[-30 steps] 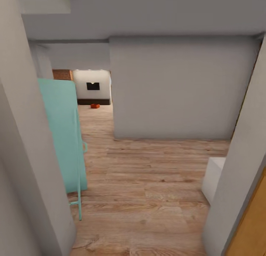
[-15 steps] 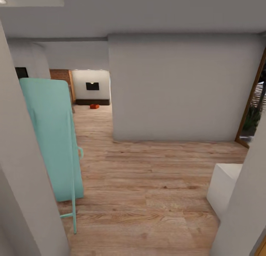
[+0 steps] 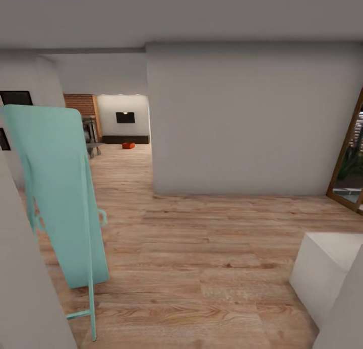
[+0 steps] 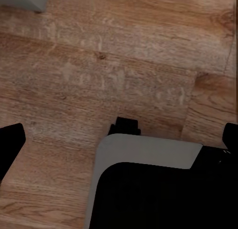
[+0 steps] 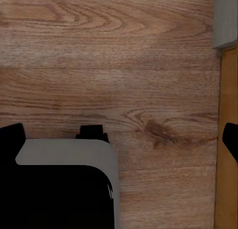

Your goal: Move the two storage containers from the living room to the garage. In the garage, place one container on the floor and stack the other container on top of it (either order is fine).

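Observation:
Far down the hall, one small orange-red storage container (image 3: pixel 128 145) sits on the light wood-plank floor of the living room (image 3: pixel 123 155), in front of a low dark cabinet (image 3: pixel 126 139) and under a black TV screen (image 3: pixel 125 117). My left gripper (image 4: pixel 119 140) hangs open over bare planks, its black fingertips (image 4: pixel 11 140) far apart at the picture's edges. In the same way my right gripper (image 5: pixel 120 137) is open, holding nothing, fingertips (image 5: pixel 11 135) spread wide. The garage is out of view.
A tall turquoise panel on a thin stand (image 3: pixel 55 197) leans at the left. A grey wall block (image 3: pixel 242 117) fills the middle, with the passage to its left. A white box (image 3: pixel 322 268) sits low at the right, a wood-framed glass door (image 3: pixel 350 157) behind it.
The whole view has shifted as I rolled forward: the near walls on both sides slid out toward the edges, and the glass door and more of the white box came into sight.

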You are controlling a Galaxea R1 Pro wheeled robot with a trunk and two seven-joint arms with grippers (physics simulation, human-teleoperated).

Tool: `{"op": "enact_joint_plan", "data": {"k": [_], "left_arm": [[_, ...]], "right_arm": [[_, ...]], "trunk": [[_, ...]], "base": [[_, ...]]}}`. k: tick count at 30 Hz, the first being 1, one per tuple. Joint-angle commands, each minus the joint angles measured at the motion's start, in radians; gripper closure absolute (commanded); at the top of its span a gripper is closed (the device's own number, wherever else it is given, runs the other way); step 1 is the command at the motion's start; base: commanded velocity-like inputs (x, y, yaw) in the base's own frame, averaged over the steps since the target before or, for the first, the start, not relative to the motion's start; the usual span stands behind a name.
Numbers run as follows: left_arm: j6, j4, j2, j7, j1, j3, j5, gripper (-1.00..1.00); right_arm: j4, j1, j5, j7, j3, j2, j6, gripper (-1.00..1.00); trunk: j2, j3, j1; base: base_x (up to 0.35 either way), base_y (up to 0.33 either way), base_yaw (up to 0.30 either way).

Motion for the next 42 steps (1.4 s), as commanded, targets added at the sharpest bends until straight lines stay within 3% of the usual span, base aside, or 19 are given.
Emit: {"op": "enact_joint_plan", "data": {"k": [1,42], "left_arm": [[-0.003,0.001,0.000,0.002,-0.001,-0.008,0.009,-1.00],[-0.004,0.001,0.000,0.002,-0.001,-0.008,0.009,-1.00]], "right_arm": [[0.003,-0.001,-0.008,0.000,0.008,0.000,-0.005,-1.00],[0.003,-0.001,-0.008,0.001,0.008,0.002,-0.003,-1.00]], "trunk": [[-0.001,-0.001,0.001],[-0.001,-0.001,0.001]], "base": [[0.325,0.000,0.000],[0.324,0.000,0.000]]}}
